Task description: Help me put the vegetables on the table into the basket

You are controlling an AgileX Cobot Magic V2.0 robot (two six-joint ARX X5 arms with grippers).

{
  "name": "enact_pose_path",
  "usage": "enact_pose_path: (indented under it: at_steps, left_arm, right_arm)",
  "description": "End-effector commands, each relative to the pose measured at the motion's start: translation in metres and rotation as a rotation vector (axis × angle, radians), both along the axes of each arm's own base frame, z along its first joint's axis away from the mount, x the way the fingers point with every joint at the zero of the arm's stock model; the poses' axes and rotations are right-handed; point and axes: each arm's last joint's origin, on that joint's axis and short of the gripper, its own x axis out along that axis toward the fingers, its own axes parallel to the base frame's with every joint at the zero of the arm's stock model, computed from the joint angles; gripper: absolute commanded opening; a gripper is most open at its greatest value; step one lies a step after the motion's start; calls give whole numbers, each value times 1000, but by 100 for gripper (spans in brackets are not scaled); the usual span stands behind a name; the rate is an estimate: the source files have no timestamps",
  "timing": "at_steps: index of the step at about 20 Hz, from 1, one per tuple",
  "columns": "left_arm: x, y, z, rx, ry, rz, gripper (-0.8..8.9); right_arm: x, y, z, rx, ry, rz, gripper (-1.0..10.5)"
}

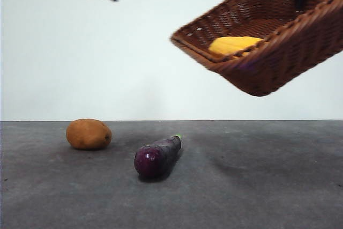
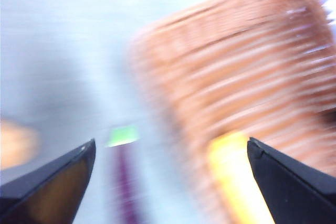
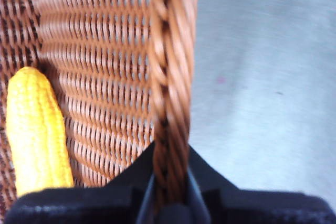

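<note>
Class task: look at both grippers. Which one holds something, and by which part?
The right gripper holds the basket by its braided rim, lifted off the table. The left gripper is open and holds nothing.

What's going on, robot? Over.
Right tool clamps basket rim, basket lifted, tilted. Corn inside. Left tool open, empty. Potato, eggplant on table.

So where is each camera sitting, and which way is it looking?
Front view: low, at table height, looking level across at the potato, the eggplant and the basket lifted off the table and tilted, corn inside; dark arm tips show at the top.
Left wrist view: on the left arm, blurred, looking down past its open left pincer at eggplant, basket and corn.
Right wrist view: on the right arm, looking along the basket rim that the right pincer grips.
Shared: all three show basket and corn.
</note>
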Motion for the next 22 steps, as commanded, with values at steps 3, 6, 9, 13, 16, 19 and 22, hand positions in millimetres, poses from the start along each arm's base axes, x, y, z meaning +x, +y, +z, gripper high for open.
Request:
enact_pose_path:
  at_steps: [3, 6, 9, 13, 16, 19, 22]
  left_arm:
    - [25, 36, -27, 252, 113, 228, 480]
    - [50, 51, -45, 167, 224, 440, 479]
    - [74, 54, -65, 35, 323, 539, 475]
    - [100, 55, -106, 15, 467, 659, 475]
    - [118, 54, -134, -6, 532, 669, 475]
    - [134, 50, -151, -38, 518, 655, 476]
    - [140, 47, -164, -60, 536, 665, 476]
  right_arm:
    - [7, -28, -2, -18, 26, -71, -8]
    - [9, -34, -2, -16, 27, -87, -8]
    - [9, -34, -2, -15, 28, -87, -8]
    - [9, -34, -2, -17, 28, -83, -8]
    - [9, -34, -2, -24, 27, -65, -8]
    - [9, -34, -2, -29, 26, -54, -8]
    - [9, -34, -2, -29, 26, -54, -8]
